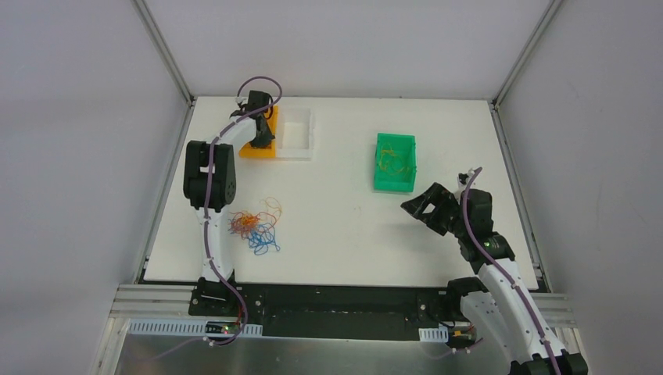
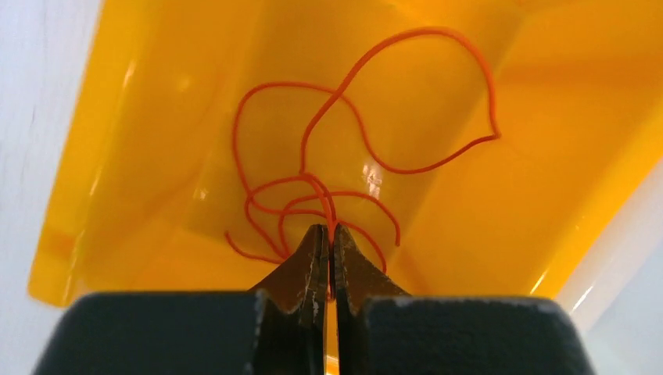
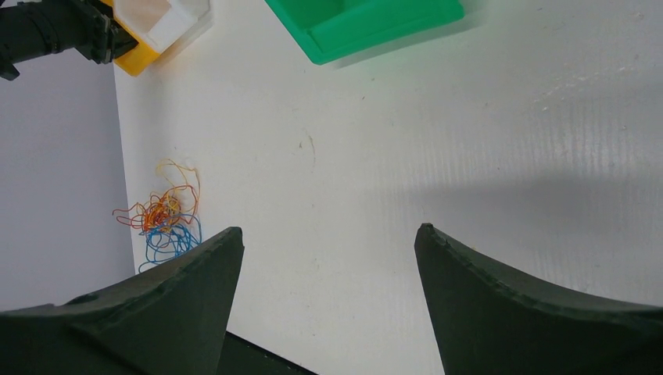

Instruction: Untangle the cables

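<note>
A tangle of thin blue, orange-red and yellow cables [image 1: 256, 226] lies on the white table near the left arm's base, seen small at the left in the right wrist view as the cables [image 3: 164, 219]. My left gripper [image 2: 330, 230] hangs over the orange bin [image 2: 141, 156] at the far left, shut on one orange-red cable [image 2: 367, 117] whose loops dangle into the bin. My right gripper [image 3: 328, 234] hovers open above bare table at the right, nothing between its fingers. In the top view the left gripper [image 1: 262, 141] is over the orange bin [image 1: 252, 150] and the right gripper [image 1: 416, 205] is below the green bin.
A white bin [image 1: 296, 133] stands right beside the orange one. A green bin [image 1: 395, 162] with some yellow strands inside sits at the back right, also in the right wrist view as the green bin [image 3: 367, 23]. Aluminium frame posts mark the far corners.
</note>
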Controlling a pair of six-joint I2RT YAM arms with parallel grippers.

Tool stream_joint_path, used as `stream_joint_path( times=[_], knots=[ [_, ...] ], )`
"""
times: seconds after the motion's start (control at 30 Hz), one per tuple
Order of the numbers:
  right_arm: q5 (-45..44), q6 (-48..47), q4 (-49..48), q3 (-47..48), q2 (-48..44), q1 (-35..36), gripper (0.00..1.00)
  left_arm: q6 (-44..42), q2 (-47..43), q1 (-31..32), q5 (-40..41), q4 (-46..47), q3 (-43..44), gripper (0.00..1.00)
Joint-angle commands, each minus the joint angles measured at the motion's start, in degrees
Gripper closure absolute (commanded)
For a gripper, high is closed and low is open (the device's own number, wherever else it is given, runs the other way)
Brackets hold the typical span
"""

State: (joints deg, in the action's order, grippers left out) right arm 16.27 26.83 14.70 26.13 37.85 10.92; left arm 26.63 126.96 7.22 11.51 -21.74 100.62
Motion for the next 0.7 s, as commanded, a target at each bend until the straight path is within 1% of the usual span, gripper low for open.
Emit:
stream_joint_path(
  times=[0.0, 0.03, 0.07, 0.13, 0.17, 0.3, 0.43, 0.53, 0.6, 0.67],
  knots=[
    [-1.06, 0.68, -2.64, 2.14, -0.08, 0.23, 0.16, 2.79, -8.72, 3.05, 3.05, -1.95, -7.38, 1.0],
    [-1.35, 0.81, -2.47, 2.17, -0.18, 0.29, 0.16, 3.04, -9.82, 3.51, 3.84, -1.91, -8.5, 1.0],
    [-1.49, 0.88, -2.4, 2.09, -0.34, 0.25, 0.16, 2.91, -10.55, 3.72, 4.06, -1.95, -8.93, 0.94],
    [-1.45, 0.76, -2.34, 1.87, -0.67, 0.26, 0.15, 2.31, -11.4, 3.85, 3.98, -2.1, -8.62, 0.76],
    [-1.42, 0.77, -2.24, 1.83, -0.85, 0.26, 0.16, 1.84, -11.8, 3.85, 4.11, -2.31, -8.06, 0.7],
    [-1.45, 0.42, -1.15, 1.82, -1.59, 0.24, 0.16, 0.52, -14.19, 3.85, 5.55, -5.36, -4.89, 0.55],
    [-1.8, 0.64, -0.9, 1.64, -2.52, 0.31, 0.15, -0.48, -16.8, 3.85, 6.58, -6.99, -3.58, 0.44],
    [-1.7, 0.91, -0.84, 1.81, -2.73, 0.27, 0.16, -0.71, -18.58, 3.85, 5.32, -8.94, -3.25, 0.41],
    [-1.28, 0.94, -0.86, 1.91, -2.86, 0.25, 0.16, -0.64, -21.04, 3.97, 2.82, -9.51, -4.63, 0.37],
    [-0.6, 0.76, -0.78, 1.97, -2.63, 0.25, 0.15, 0.15, -25.12, 4.9, 2.08, -9.6, -8.5, 0.32]
  ],
)
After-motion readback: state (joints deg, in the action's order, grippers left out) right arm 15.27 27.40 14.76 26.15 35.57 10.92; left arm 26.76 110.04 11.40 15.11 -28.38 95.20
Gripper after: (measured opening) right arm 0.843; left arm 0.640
